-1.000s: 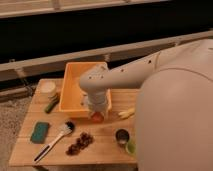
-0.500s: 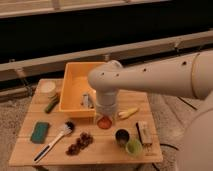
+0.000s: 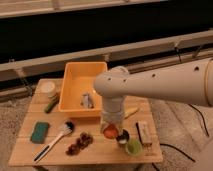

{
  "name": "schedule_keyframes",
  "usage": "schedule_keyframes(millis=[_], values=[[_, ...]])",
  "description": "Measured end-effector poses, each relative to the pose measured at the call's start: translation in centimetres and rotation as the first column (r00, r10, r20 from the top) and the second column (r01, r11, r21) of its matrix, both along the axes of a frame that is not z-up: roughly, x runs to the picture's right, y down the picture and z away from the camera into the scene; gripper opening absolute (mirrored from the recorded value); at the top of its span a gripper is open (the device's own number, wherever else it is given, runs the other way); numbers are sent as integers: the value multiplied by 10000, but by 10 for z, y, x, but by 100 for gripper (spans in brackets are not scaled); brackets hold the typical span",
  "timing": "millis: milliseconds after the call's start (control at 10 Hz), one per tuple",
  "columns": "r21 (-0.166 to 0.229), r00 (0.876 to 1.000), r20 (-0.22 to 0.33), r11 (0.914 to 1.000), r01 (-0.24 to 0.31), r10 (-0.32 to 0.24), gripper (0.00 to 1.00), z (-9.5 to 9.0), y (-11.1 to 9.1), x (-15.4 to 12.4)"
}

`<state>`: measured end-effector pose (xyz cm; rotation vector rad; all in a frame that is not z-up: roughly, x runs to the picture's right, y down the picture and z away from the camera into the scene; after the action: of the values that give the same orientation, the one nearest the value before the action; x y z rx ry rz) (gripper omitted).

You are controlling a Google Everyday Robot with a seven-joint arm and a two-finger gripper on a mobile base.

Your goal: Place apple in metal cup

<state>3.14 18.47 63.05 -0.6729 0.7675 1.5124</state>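
Note:
The apple [image 3: 110, 132], small, round and orange-red, sits between the fingers of my gripper [image 3: 111, 129] and is held well above the wooden table [image 3: 95, 155]. The metal cup [image 3: 123, 136], silvery with a dark inside, stands on the table right next to the apple, on its right. The gripper hangs straight down from the big white arm [image 3: 150, 87], just left of the cup. The arm hides the table behind it.
A light green plastic cup [image 3: 133, 147] stands just right of and in front of the metal cup. Also here are a dark red fruit cluster [image 3: 80, 142], a brush [image 3: 52, 142], a green sponge [image 3: 40, 132], a yellow bin [image 3: 82, 87] and a bar-shaped item [image 3: 144, 132].
The gripper has moved right and toward the table's front with the apple, from near the bin's front edge to just beside the metal cup.

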Motion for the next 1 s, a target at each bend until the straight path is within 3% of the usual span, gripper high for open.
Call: schedule_keyframes(millis=[400,1000], values=[[-614,9986,-501,9980,115,-146,0,5,27,18],[-658,9941,-1073,9978,77,-148,0,30,31,35]])
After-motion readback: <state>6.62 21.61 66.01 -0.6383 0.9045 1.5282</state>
